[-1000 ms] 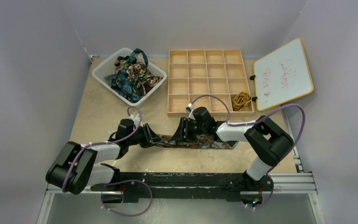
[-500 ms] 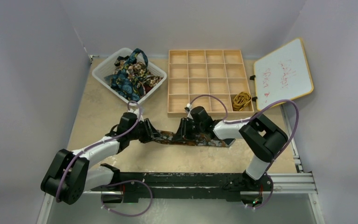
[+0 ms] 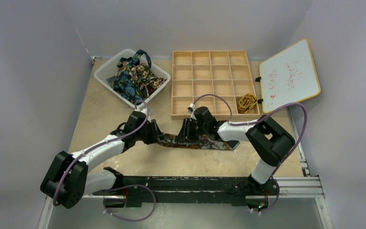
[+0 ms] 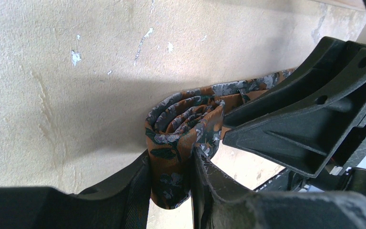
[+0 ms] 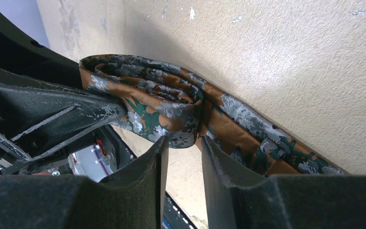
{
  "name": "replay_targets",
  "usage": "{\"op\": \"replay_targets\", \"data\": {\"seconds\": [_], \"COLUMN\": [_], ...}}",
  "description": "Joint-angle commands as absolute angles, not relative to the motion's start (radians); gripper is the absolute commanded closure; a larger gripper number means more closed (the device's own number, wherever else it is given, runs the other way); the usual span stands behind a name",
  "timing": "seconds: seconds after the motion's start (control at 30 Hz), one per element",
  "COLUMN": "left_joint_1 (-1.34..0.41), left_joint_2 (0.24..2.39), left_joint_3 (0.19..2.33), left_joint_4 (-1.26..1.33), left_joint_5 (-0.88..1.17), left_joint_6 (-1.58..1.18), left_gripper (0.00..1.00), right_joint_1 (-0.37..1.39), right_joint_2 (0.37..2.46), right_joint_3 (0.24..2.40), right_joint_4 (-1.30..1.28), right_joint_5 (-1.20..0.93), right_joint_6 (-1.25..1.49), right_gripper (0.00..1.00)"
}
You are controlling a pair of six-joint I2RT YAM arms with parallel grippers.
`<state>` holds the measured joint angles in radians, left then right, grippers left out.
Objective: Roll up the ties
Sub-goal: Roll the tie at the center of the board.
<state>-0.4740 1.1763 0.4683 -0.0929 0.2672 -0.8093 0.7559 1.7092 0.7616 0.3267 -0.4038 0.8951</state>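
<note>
A brown floral tie [image 3: 219, 144] lies across the table, its left end wound into a roll [image 4: 181, 119]. My left gripper [image 4: 171, 186] is shut on that roll, one finger on each side of it. The right gripper [image 5: 183, 143] meets the same roll [image 5: 143, 100] from the other side, its fingertips closing on the roll's lower edge; the flat tail [image 5: 257, 138] runs off to the right. In the top view the left gripper [image 3: 158, 136] and right gripper [image 3: 183, 136] face each other closely. More ties [image 3: 132, 76] fill a white basket [image 3: 106, 71].
A wooden compartment tray [image 3: 214, 83] stands behind the grippers, with a coiled gold-yellow tie [image 3: 247, 101] in its near right cell. A whiteboard [image 3: 289, 75] leans at the back right. Purple cables loop over both arms.
The left arm has reached farther from its base, carrying the roll slightly away. The right gripper's jaws have narrowed onto the roll's edge.
</note>
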Motion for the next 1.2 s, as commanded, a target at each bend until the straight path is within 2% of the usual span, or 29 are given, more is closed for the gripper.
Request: {"op": "replay_targets", "data": {"seconds": [0.0,0.17,0.5,0.87,1.0,1.07,1.17], "left_joint_1": [-0.5,-0.534,-0.687,-0.811,-0.812,-0.811,-0.811], "left_joint_2": [1.187,1.19,1.26,1.361,1.351,1.35,1.363], "left_joint_3": [0.527,0.566,0.738,0.881,0.891,0.895,0.907], "left_joint_4": [-0.144,-0.192,-0.389,-0.522,-0.535,-0.546,-0.564], "left_joint_5": [0.214,0.163,-0.063,-0.201,-0.203,-0.219,-0.235], "left_joint_6": [-0.761,-0.754,-0.743,-0.767,-0.789,-0.785,-0.777], "left_gripper": [0.7,0.7,0.71,0.71,0.71,0.71,0.71], "right_joint_1": [0.752,0.752,0.752,0.752,0.752,0.752,0.752], "right_joint_2": [1.708,1.748,1.815,1.827,1.723,1.683,1.662], "right_joint_3": [0.805,0.809,0.856,0.867,0.819,0.81,0.806], "right_joint_4": [0.308,0.336,0.365,0.375,0.36,0.341,0.316], "right_joint_5": [-0.369,-0.383,-0.437,-0.458,-0.372,-0.343,-0.321], "right_joint_6": [0.874,0.886,0.899,0.92,0.923,0.921,0.927], "right_gripper": [0.68,0.77,0.83,0.82,0.68,0.68,0.74]}}
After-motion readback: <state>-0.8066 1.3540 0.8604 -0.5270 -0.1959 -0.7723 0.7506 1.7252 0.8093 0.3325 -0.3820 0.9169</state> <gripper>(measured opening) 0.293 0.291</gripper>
